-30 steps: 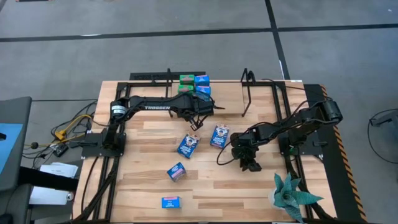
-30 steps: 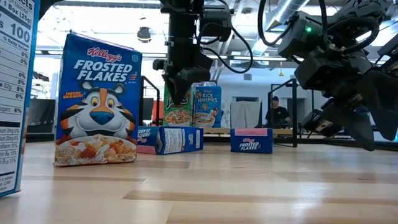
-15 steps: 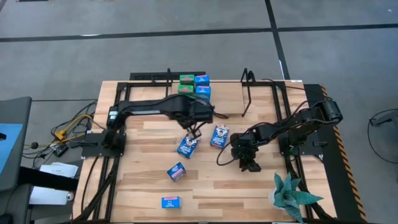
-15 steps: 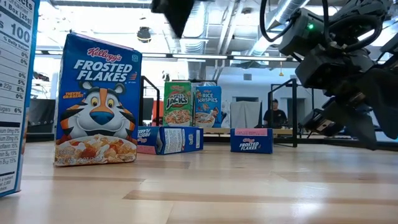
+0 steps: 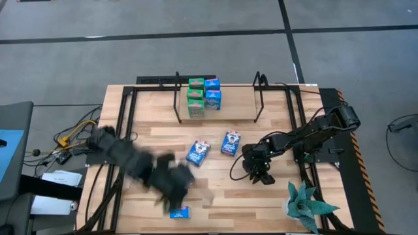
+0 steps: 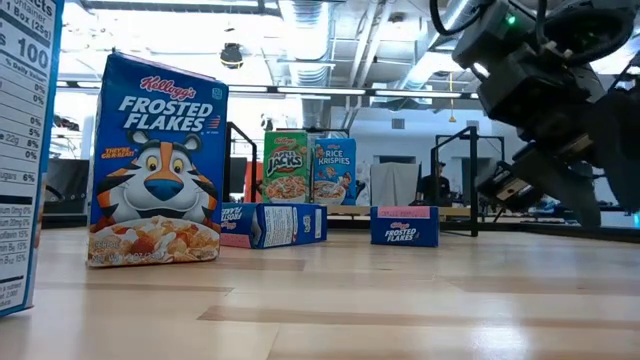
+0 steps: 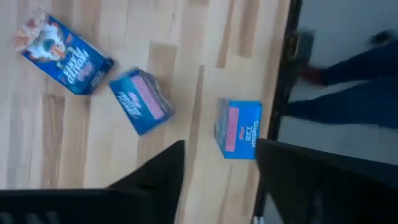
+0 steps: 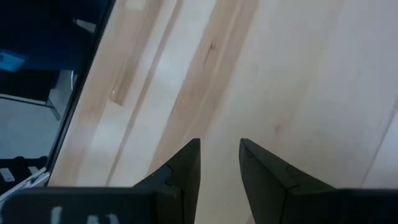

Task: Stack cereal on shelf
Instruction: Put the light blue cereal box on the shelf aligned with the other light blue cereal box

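Cereal boxes stand stacked on the shelf at the far edge of the worktop: green ones beside light blue ones. A second ago the left claw hung at that stack; now it has swung, blurred, well away from the shelf to the near edge, fingers apart and empty over a light blue box. That placement looks finished and the next pick begun. Two dark blue boxes lie between shelf and claw. The right claw waits beside them, fingers slightly apart, empty. The left wrist view shows the box's pink label; the low view misses the left arm entirely.
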